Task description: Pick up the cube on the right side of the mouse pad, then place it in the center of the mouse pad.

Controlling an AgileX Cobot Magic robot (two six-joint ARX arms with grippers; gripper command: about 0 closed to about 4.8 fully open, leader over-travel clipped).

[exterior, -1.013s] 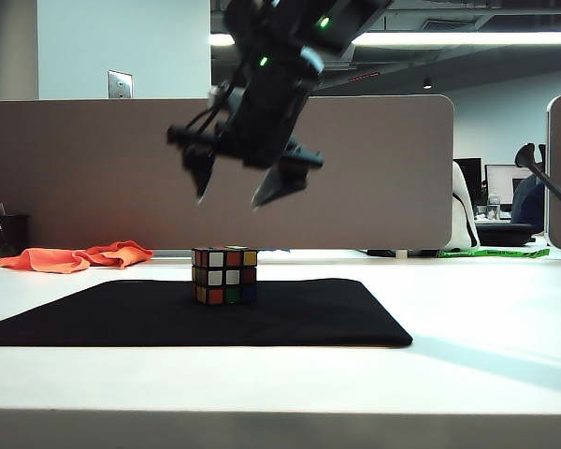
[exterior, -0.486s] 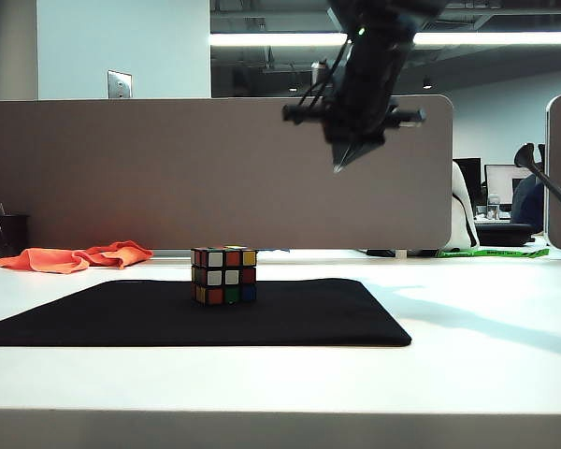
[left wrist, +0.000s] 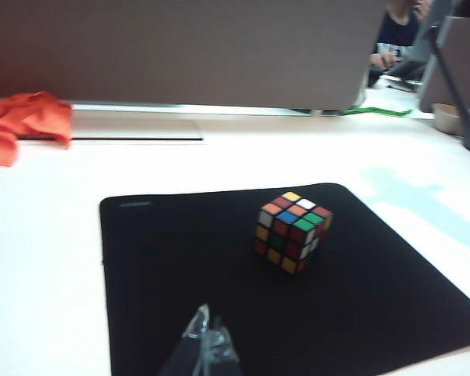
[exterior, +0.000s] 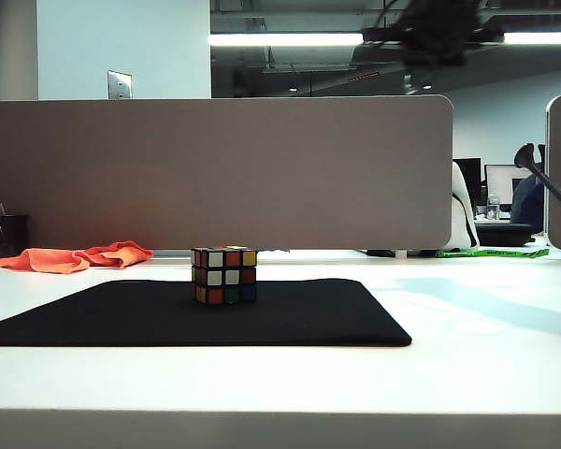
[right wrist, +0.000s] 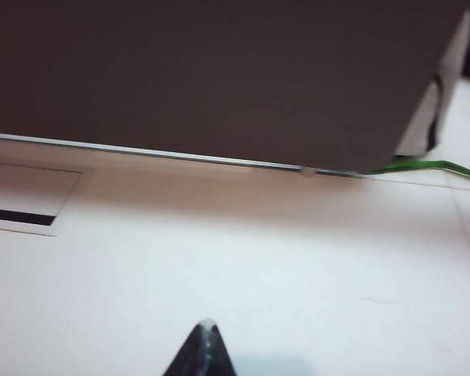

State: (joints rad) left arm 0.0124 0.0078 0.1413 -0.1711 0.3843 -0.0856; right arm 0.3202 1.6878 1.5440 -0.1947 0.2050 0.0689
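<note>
Your right claw [right wrist: 202, 348] is sitting pinched shut with nothing between its tips, hanging over bare white bench [right wrist: 258, 266] with the grey partition [right wrist: 219, 78] ahead of it. In the exterior view only a dark blur of that arm is showing at about 1 o'clock, against the ceiling lights, well apart from the work. Your left claw [left wrist: 206, 348] is also looking closed and empty, its pale tips together, hovering short of the mouse pad [left wrist: 180, 282]; it is parked there as a watcher, I judge, not as a worker.

The Rubik's cube [exterior: 224, 275] is resting flat on the mouse pad [exterior: 103, 318], at roughly 12 o'clock from pad centre in the exterior view, slightly toward the back edge, with neither claw touching it. The placement looks done. An orange cloth [exterior: 75, 256] is lying on the bench at 9 o'clock, clear of the pad.
</note>
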